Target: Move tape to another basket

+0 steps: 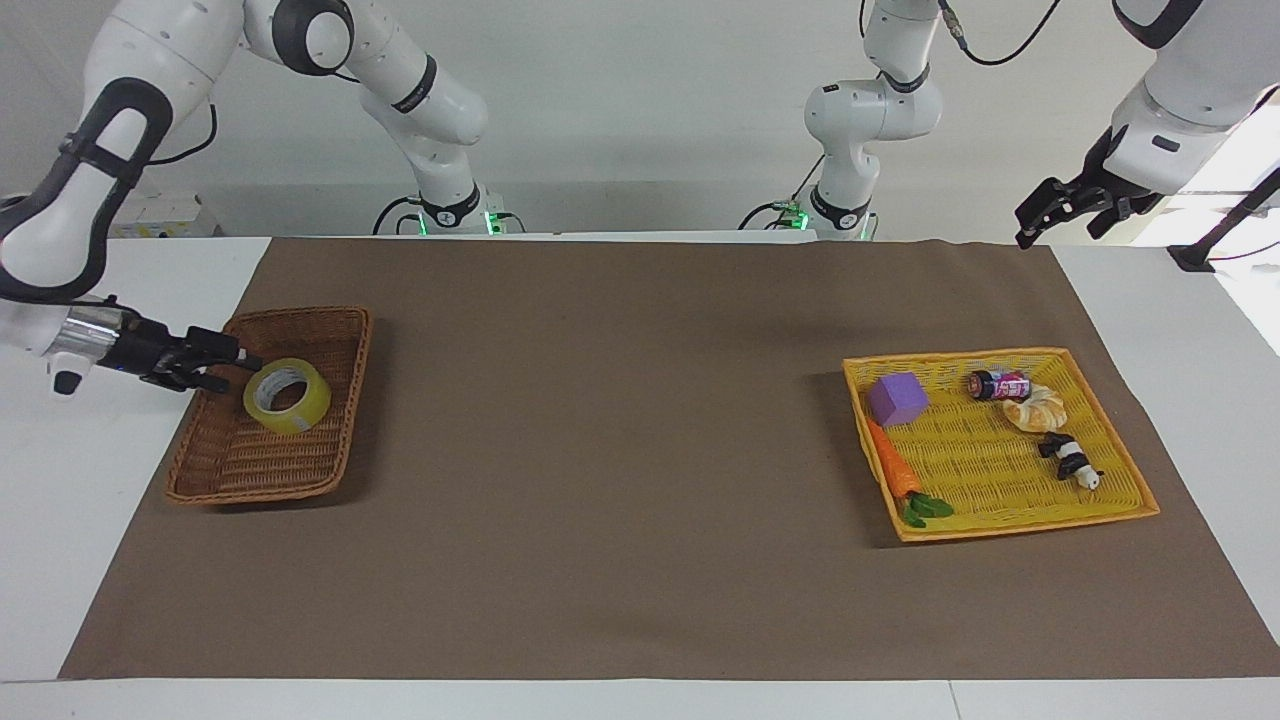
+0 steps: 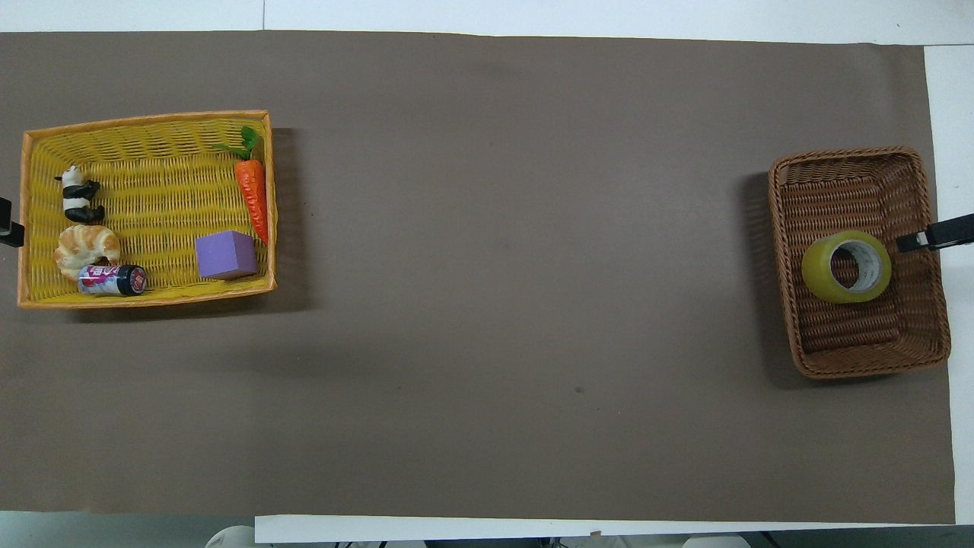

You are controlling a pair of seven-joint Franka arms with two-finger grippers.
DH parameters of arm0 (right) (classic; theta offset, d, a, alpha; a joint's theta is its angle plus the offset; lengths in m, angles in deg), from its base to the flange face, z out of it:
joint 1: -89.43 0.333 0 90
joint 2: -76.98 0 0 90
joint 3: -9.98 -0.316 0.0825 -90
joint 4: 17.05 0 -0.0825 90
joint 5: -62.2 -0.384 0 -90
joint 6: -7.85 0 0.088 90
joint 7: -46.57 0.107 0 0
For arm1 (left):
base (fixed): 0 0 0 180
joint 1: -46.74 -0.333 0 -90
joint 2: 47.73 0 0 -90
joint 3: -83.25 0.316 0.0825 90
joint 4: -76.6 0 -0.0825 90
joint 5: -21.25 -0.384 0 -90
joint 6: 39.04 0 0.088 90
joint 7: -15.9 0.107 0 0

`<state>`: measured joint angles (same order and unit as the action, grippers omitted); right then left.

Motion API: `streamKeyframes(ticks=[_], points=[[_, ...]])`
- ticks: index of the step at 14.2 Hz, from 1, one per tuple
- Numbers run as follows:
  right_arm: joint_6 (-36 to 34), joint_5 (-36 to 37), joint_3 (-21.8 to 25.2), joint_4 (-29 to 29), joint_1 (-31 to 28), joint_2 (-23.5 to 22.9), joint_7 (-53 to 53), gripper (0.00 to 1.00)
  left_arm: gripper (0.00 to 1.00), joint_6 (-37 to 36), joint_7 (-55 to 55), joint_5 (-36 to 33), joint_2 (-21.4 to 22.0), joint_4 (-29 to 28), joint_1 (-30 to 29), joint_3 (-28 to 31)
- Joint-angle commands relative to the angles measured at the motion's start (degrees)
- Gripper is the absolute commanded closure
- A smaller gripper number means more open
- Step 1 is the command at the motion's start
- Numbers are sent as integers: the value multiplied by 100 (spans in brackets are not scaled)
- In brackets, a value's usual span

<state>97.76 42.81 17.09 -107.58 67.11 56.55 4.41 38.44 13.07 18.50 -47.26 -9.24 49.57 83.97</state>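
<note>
The tape (image 1: 287, 396) lies tilted in the brown basket (image 1: 330, 330), free of any grip. The right gripper (image 1: 232, 368) hangs at the basket's rim (fingers spread). The left gripper (image 1: 1040, 215), fingers also spread, waits raised over the table (image 1: 640, 590).

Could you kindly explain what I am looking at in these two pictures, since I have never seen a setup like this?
These are two white robot arms at a table, each ending in a two-finger gripper. One picture faces them from across the table; the other looks down from above their end.

On the brown mat sit two baskets. The brown wicker basket holds a roll of yellow tape, lying tilted. The yellow basket holds a purple block, a carrot, a small can, a croissant and a toy panda.

The right gripper is beside the tape at the brown basket's edge, fingers open, holding nothing. The left gripper waits, raised and empty.
</note>
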Motion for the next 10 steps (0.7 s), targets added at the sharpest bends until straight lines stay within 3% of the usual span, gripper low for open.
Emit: streamKeyframes(ticks=[1, 7, 10], points=[[273, 909, -52, -175, 508, 819, 320, 0, 0, 65, 89, 2, -4, -11, -46, -54], [-191, 2097, -87, -96, 1133, 1918, 2331, 0, 0, 3, 98, 468, 22, 112, -151, -46], [-903, 2177, -96, 282, 1379, 2007, 2466, 0, 0, -32, 107, 425, 14, 68, -143, -37]])
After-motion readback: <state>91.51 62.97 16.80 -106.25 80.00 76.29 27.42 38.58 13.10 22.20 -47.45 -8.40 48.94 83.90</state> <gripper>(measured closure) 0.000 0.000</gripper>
